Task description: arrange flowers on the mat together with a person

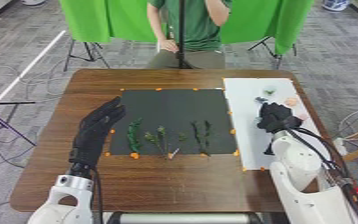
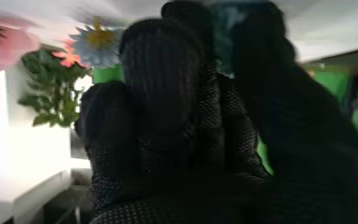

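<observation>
Flower, I judge, is the blurred blue-green piece [image 2: 225,31] at the top centre of the right wrist view, pinched between the thumb and fingers of my right hand [image 2: 162,100]. How firmly I have it I cannot tell; a loose pinch could let it twist or slip as I carry it. My left hand [image 1: 94,127], fingers straight and holding nothing, is centre left in the head view, beside the dark mat [image 1: 175,105].

Green sprigs [image 1: 134,135] lie across the mat's lower half, below the frame's centre. Were I to bring the next stem in too low, my glove could drag them out of line.

Farther up, towards the upper right of the frame, a peach flower [image 1: 291,101] and a pale green flower [image 1: 270,91] lie on the white sheet [image 1: 249,135]. The wrist view shows close company too: a blue-grey flower [image 2: 94,46] with a yellow centre, just beside my fingers, and a pink flower [image 2: 7,50] at upper left. A sideways pull here could snag these neighbours and shove them about.
</observation>
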Robot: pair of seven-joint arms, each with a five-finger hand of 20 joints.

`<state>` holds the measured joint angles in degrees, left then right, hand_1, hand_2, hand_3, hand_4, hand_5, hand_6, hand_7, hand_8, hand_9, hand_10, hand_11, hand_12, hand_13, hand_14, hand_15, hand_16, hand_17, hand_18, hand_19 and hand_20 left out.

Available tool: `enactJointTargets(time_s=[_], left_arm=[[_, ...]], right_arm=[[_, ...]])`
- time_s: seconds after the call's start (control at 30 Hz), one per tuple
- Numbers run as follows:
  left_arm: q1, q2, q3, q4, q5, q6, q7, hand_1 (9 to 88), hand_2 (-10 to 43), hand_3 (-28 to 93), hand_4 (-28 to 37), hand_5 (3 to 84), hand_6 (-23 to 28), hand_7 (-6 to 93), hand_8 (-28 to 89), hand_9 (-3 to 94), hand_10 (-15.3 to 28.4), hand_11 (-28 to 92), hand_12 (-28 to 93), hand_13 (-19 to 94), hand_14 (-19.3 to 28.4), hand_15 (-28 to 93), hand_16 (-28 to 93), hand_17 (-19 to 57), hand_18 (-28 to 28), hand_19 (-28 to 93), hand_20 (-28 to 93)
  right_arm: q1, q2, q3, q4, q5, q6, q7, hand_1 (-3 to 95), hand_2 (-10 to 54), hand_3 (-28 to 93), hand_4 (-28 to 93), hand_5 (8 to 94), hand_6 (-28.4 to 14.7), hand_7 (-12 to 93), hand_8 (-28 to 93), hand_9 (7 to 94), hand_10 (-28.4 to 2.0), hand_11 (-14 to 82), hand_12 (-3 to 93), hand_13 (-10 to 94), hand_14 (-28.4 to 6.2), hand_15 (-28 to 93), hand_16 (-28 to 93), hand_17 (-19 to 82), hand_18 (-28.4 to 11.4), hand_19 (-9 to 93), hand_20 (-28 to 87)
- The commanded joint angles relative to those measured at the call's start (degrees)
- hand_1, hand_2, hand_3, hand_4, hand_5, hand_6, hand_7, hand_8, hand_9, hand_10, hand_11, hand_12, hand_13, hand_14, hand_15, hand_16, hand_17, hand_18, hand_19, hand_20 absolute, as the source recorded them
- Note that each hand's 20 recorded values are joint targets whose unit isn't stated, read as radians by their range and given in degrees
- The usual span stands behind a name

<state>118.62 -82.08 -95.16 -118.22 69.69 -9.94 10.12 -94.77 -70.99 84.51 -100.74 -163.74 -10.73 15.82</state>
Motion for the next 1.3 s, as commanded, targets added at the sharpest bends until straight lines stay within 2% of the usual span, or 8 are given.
enactJointTargets(time_s=[0.03, 0.23, 0.5, 0.57, 0.67, 0.8, 1.03, 1.3], left_arm=[[0.60, 0.04, -1.47, 0.83, 0.02, 0.71, -0.51, 30.1, -9.1, 63, -15.9, 41.9, 2.6, 10.5, -5, 40.9, 11.8, 13, 14, 31, 16.4, 9, 5, -0.7, 14.1, 4, 16], [1.04, 1.10, -3.23, 1.09, -0.26, 3.70, 0.56, 30.3, -9.0, 63, -15.9, 42.1, 2.6, 10.6, -5, 40.9, 11.9, 13, 14, 31, 16.4, 9, 5, -0.3, 13.6, 4, 16], [2.75, 0.66, -5.00, 1.57, -0.97, 8.53, 2.37, 30.2, -9.1, 63, -15.9, 42.8, 2.6, 11.2, -6, 41.9, 11.9, 14, 14, 32, 16.2, 10, 5, 0.8, 12.9, 4, 16], [3.13, 0.58, -5.38, 1.71, -1.35, 10.39, 3.05, 30.3, -9.1, 63, -16.0, 42.9, 2.6, 11.4, -6, 42.1, 12.0, 14, 14, 33, 16.1, 11, 5, 1.2, 12.6, 3, 16], [3.56, 0.87, -5.53, 1.93, -3.43, 13.89, 4.98, 30.3, -9.1, 63, -16.1, 43.2, 2.7, 11.6, -6, 42.2, 12.0, 14, 14, 33, 16.0, 11, 4, 1.8, 12.2, 3, 16], [3.98, 0.43, -6.23, 2.13, -3.95, 16.54, 6.22, 30.1, -9.3, 64, -16.1, 43.3, 2.7, 11.9, -6, 42.0, 12.0, 14, 14, 32, 15.4, 10, 4, 3.1, 11.1, 3, 16], [4.25, -0.10, -6.81, 3.04, -5.10, 16.78, 8.00, 29.8, -9.5, 65, -16.5, 43.3, 2.6, 12.0, -6, 41.6, 11.9, 14, 13, 32, 15.0, 9, 4, 3.7, 10.7, 2, 17], [4.06, -0.53, -6.79, 3.81, -5.49, 14.69, 9.30, 28.8, -9.5, 66, -16.6, 43.3, 2.2, 12.4, -6, 41.8, 11.8, 14, 13, 32, 15.1, 9, 4, 3.7, 10.9, 1, 17]], right_arm=[[-1.28, 0.32, -0.38, 1.14, 1.43, 3.65, -0.12, 66.2, -9.5, 52, -25, 80.6, 3.1, 20, 5, 93.6, -6.9, 10.0, 35.3, 94, -0.5, 50, 27, 64, -10.8, 93, 27], [4.11, 3.66, -0.69, -3.71, 3.80, 6.55, 0.94, 65.9, -9.5, 55, -25, 84.2, 2.7, 20, 7, 93.7, -6.8, 15.1, 34.5, 94, -0.1, 54, 25, 65, -11.0, 93, 31], [15.55, 3.66, -9.48, -9.08, 10.23, 4.94, -1.57, 65.6, -9.5, 56, -24, 84.5, 2.8, 20, 7, 93.7, -6.7, 15.5, 35.3, 94, 0.2, 55, 25, 65, -10.8, 93, 32], [19.34, 1.92, -13.62, -8.34, 12.56, 2.77, -2.82, 65.7, -9.5, 56, -24, 84.4, 2.8, 20, 7, 93.7, -6.7, 15.4, 35.5, 94, 0.3, 55, 25, 65, -10.8, 93, 33], [24.12, -1.80, -19.98, -5.63, 13.47, 0.69, -5.66, 65.7, -9.5, 56, -24, 84.3, 2.9, 20, 7, 93.7, -6.6, 15.3, 35.6, 94, 0.4, 56, 25, 65, -10.7, 93, 33], [28.30, -7.33, -26.80, -1.00, 13.97, -2.54, -9.33, 65.6, -9.5, 56, -24, 84.2, 3.0, 20, 7, 93.7, -6.6, 15.0, 35.8, 94, 0.3, 56, 25, 65, -10.7, 93, 34], [29.96, -14.91, -33.07, 7.30, 7.91, -5.13, -15.72, 65.2, -9.5, 57, -24, 84.0, 3.2, 20, 7, 93.7, -6.4, 14.8, 36.0, 94, 0.6, 57, 26, 65, -10.7, 93, 36], [27.66, -21.06, -34.48, 14.59, -0.13, -7.98, -20.22, 64.7, -9.5, 57, -24, 83.7, 3.5, 21, 7, 93.7, -6.4, 14.6, 36.1, 94, 0.7, 57, 26, 65, -10.9, 93, 39]])
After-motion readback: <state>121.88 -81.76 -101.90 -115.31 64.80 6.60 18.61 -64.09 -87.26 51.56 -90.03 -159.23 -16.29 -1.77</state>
